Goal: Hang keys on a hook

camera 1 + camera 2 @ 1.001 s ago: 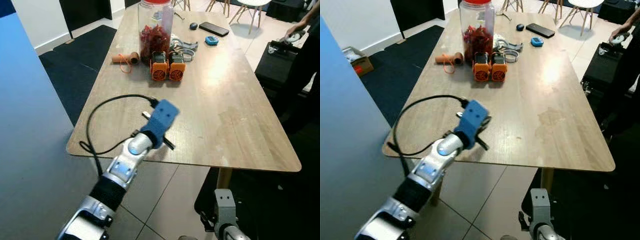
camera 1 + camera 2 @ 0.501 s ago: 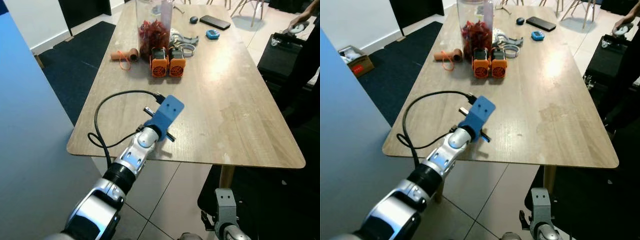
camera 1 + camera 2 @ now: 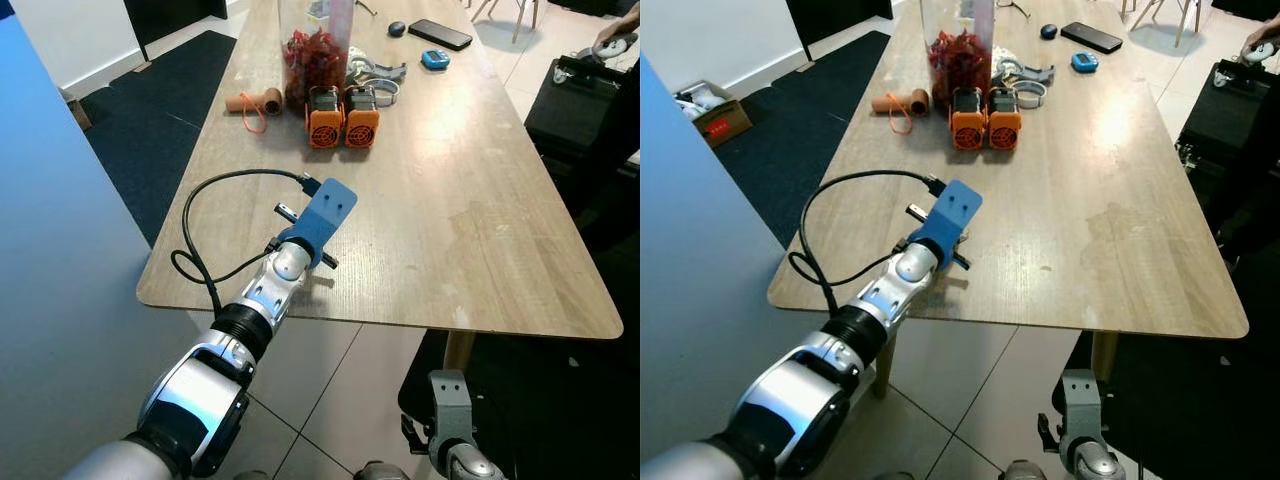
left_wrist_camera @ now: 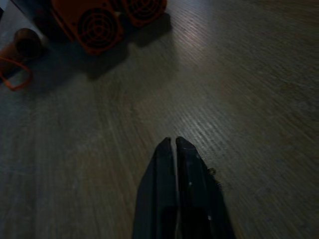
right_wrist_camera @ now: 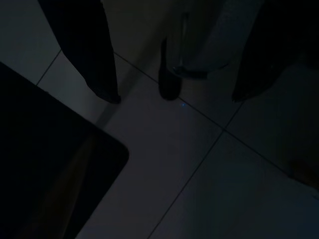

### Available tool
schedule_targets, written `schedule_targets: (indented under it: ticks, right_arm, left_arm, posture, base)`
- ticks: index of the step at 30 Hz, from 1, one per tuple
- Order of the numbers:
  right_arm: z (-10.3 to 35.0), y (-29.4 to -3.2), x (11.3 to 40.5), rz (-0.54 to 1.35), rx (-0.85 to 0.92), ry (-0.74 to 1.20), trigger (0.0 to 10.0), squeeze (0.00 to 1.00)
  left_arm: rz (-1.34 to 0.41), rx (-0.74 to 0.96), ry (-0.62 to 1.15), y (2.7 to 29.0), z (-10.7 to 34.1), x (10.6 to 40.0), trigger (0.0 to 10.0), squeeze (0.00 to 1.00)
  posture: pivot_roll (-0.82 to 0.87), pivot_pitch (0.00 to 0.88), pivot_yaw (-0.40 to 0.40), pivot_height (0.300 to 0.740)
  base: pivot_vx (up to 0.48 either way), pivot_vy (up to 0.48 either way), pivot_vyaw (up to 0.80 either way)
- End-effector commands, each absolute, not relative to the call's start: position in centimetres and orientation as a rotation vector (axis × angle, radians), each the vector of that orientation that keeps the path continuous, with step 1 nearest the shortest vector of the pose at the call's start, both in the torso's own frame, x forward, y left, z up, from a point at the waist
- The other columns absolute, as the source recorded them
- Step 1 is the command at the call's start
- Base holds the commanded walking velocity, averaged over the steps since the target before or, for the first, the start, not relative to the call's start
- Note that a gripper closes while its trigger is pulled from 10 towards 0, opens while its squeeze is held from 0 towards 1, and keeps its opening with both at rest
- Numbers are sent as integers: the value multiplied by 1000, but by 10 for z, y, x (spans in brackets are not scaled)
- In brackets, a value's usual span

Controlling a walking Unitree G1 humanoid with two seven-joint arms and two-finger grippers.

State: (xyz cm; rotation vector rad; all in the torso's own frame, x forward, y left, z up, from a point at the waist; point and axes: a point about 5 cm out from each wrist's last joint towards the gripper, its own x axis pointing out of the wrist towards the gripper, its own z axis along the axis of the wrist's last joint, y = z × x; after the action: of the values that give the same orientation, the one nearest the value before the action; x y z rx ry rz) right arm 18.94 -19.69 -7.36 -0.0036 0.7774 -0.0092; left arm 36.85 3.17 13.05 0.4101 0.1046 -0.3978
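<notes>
Left gripper [image 4: 172, 142], fingers pressed together on the keys, hovers over the table's [image 3: 480, 210] near edge; two orange fans [image 3: 341, 116] stand well beyond it.

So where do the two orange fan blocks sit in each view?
Left eye view: orange fan blocks, upper centre, beside the jar of red pieces.
Right eye view: upper centre, by the same jar.
Left wrist view: top corner, beyond the left gripper.
Right wrist view: not in view.
</notes>
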Motion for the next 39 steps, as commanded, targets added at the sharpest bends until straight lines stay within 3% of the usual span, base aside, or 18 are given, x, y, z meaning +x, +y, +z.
schedule_targets:
  ticks: [1,3,4,7,8,9,10,32,38,39]
  right_arm:
    - [-76,-198,184,-24,10,790,10000,0]
    - [-76,-198,183,-28,12,790,10000,0]
    - [-76,-198,183,-28,12,790,10000,0]
    - [-76,-200,183,-31,12,792,10000,0]
    - [-76,-200,183,-31,12,792,10000,0]
    - [-76,-200,183,-31,11,792,10000,0]
    - [-76,-200,184,-30,10,791,10000,0]
    - [-76,-202,184,-41,13,788,10000,0]
    - [-75,-203,185,-44,11,788,10000,0]
    - [-75,-203,185,-44,11,788,10000,0]
  left_arm:
    - [-420,386,129,25,126,366,10000,973]
    - [-439,340,142,23,126,365,10000,863]
    - [-439,340,142,23,126,365,10000,863]
    - [-497,266,165,17,125,363,10000,184]
    - [-497,266,165,17,125,363,10000,184]
    - [-497,272,163,17,125,363,10000,43]
    - [-492,281,162,17,125,363,10000,0]
    - [-462,324,188,31,120,369,10000,0]
    - [-456,323,188,36,122,372,9176,0]
    - [-456,322,188,36,122,372,8275,0]
  posture:
    - [26,115,19,740]
    - [24,110,19,740]
    - [24,110,19,740]
    - [26,103,14,740]
    - [26,103,14,740]
    - [26,103,14,740]
    - [25,101,14,740]
    - [21,109,19,740]
    - [20,109,18,740]
    - [20,109,18,740]
  base:
    - [0,0,0]
    - [0,0,0]
    - [0,0,0]
    - [0,0,0]
    - [0,0,0]
    - [0,0,0]
    - [0,0,0]
    - [0,0,0]
    - [0,0,0]
    - [0,0,0]
